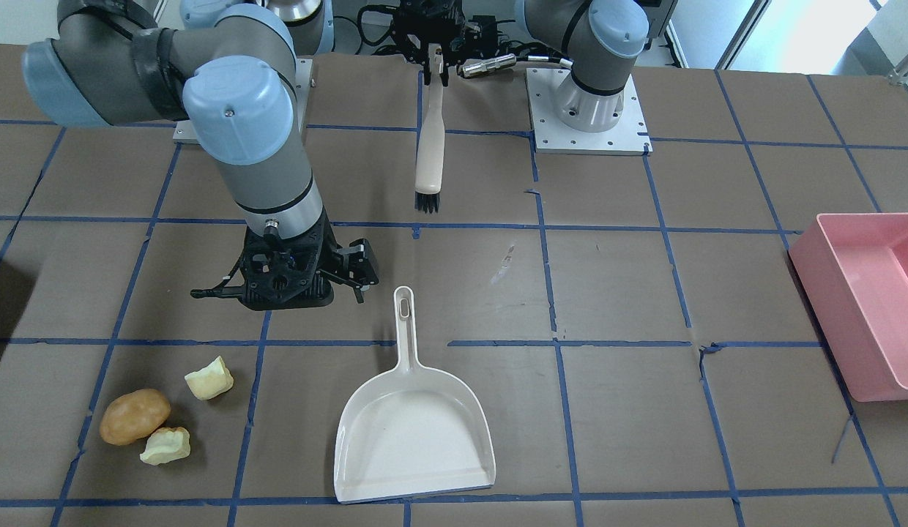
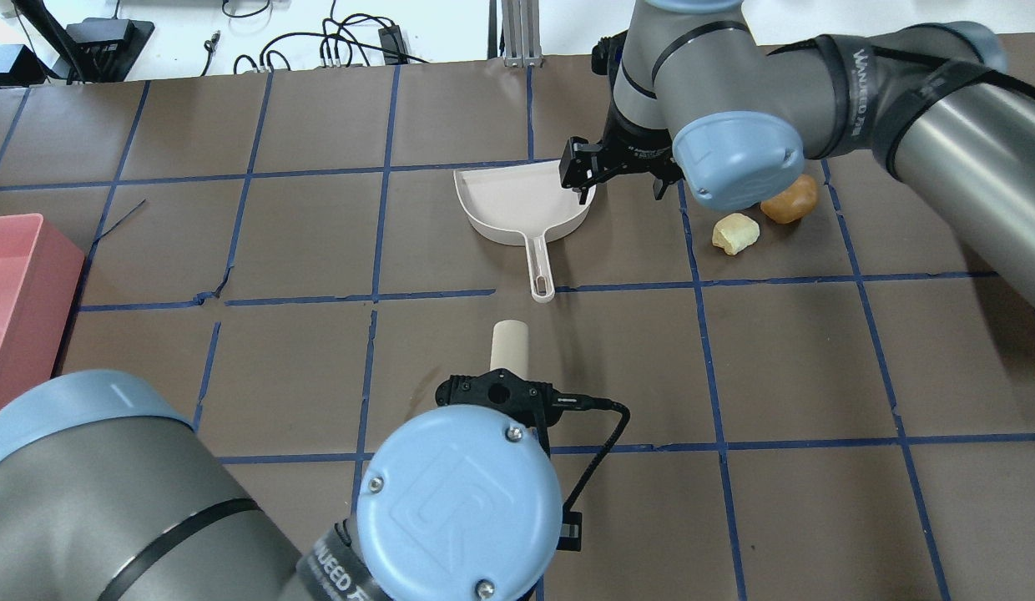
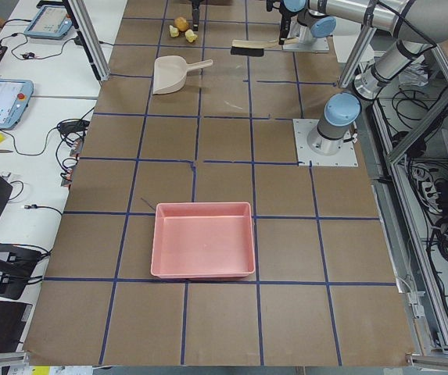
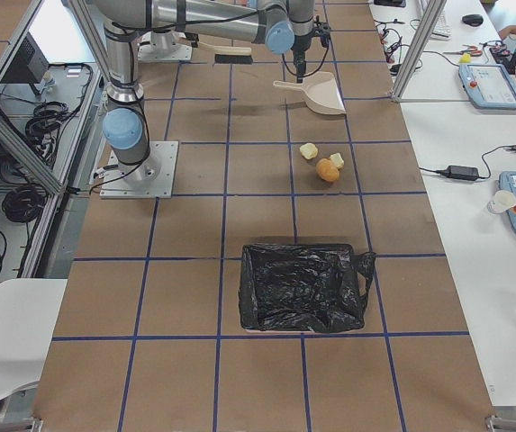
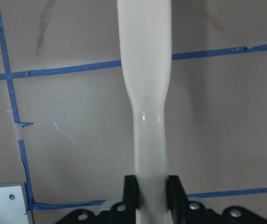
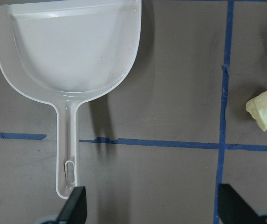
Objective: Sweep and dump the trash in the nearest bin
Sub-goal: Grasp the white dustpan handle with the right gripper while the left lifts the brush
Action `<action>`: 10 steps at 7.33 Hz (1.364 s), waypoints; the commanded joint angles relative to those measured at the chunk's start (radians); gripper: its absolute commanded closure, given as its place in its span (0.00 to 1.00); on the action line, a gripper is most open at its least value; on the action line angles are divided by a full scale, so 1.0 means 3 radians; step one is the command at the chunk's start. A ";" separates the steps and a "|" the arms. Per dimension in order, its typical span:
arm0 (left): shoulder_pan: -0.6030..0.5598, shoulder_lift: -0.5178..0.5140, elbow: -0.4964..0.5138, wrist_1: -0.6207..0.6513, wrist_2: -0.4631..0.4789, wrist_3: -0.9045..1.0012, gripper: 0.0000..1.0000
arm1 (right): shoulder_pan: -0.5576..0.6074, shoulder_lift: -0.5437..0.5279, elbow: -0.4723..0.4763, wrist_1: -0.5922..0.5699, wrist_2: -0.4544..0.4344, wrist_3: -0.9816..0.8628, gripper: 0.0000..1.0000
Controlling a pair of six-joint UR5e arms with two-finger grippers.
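Note:
My left gripper (image 1: 433, 67) is shut on the cream handle of a brush (image 1: 430, 157) with black bristles; the left wrist view shows both fingers (image 5: 130, 190) clamped on the handle. The white dustpan (image 1: 414, 424) lies flat on the table with nothing in it. My right gripper (image 2: 619, 179) hangs open and holds nothing, above the table between the dustpan (image 2: 517, 200) and the trash. The dustpan's handle (image 6: 67, 154) lies well below the fingers. The trash is an orange-brown lump (image 1: 134, 416) and two pale yellow chunks (image 1: 209, 378) (image 1: 165, 446) lying close together.
A pink bin (image 3: 202, 238) stands toward the table's left end. A bin lined with a black bag (image 4: 304, 286) stands toward the right end, nearer the trash. Both arm base plates (image 1: 590, 110) are bolted along the robot's side.

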 commanded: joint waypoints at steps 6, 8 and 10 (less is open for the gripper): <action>0.1625 0.0036 0.0102 -0.0244 0.0320 0.1952 1.00 | 0.0509 0.0465 0.0496 -0.1522 -0.0069 0.0273 0.00; 0.2128 0.0061 0.0112 -0.0239 0.0310 0.2378 1.00 | 0.0633 0.0583 0.0532 -0.1493 -0.0189 0.0314 0.01; 0.2455 0.0061 0.0133 -0.0229 0.0259 0.2584 1.00 | 0.0557 0.0558 0.0593 -0.1508 -0.0173 0.0319 0.04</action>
